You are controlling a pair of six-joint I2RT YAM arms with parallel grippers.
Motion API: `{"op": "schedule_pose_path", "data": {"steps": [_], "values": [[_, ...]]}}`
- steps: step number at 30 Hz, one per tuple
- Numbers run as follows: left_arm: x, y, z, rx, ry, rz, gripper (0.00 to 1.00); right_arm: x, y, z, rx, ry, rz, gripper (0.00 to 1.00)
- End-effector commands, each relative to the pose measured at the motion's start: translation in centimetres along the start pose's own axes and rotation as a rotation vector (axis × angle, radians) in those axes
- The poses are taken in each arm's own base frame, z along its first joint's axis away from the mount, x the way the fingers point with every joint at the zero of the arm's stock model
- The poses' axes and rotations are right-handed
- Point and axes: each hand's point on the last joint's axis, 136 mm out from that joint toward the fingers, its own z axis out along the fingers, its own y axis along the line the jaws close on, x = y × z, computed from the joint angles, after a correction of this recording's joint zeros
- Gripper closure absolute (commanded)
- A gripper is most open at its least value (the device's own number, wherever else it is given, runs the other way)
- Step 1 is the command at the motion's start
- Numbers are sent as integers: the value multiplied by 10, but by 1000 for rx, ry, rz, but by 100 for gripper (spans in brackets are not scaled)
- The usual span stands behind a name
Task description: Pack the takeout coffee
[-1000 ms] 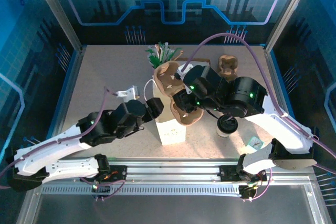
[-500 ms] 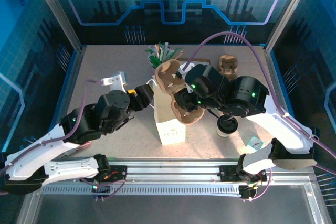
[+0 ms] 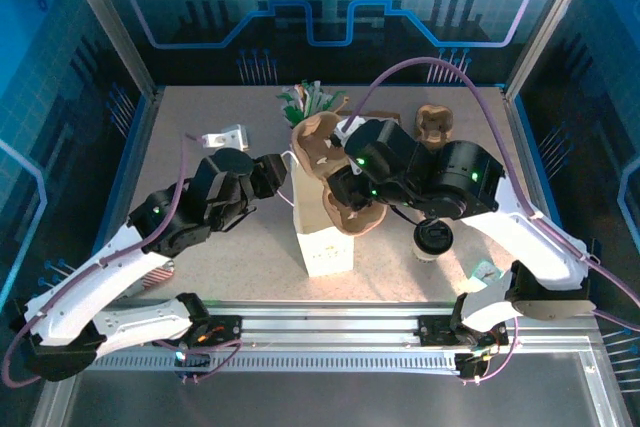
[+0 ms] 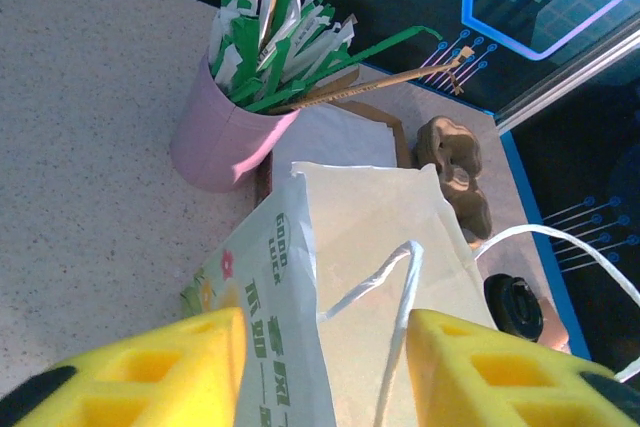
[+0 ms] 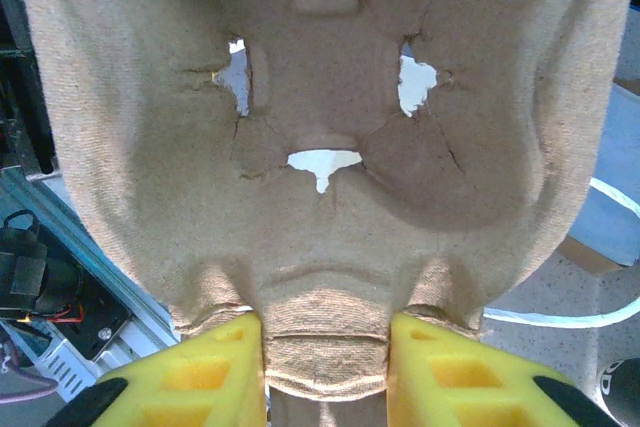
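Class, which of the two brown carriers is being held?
The carrier at the white bag, pinched by the right gripper; the other carrier lies free at the table's back right.

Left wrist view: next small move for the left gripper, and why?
Probably close the left gripper on the white loop handle of the white paper bag with green print. The handle hangs between its yellow fingers, jaws apart, not yet pinched. The right gripper holds the brown moulded cardboard cup carrier over the bag in the top view, so a pinned handle should steady the bag.
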Motion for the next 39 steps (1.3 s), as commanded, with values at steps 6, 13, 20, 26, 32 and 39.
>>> {"op": "schedule_pose_path", "data": {"steps": [6,13,20,26,32,39], "values": [[12,-6,9,77,53,-3,66,-5,-7,-2,43,1,24,69],[18,4,8,64,74,-17,98,-8,1,10,44,36,61,70],[38,24,-1,69,101,-127,100,-7,5,30,62,101,111,70],[46,30,-8,107,98,-238,100,0,4,51,77,170,158,70],[57,24,-6,118,95,-250,100,3,5,66,115,233,181,70],[66,21,-8,115,54,-251,100,9,-5,72,196,301,183,70]]}}
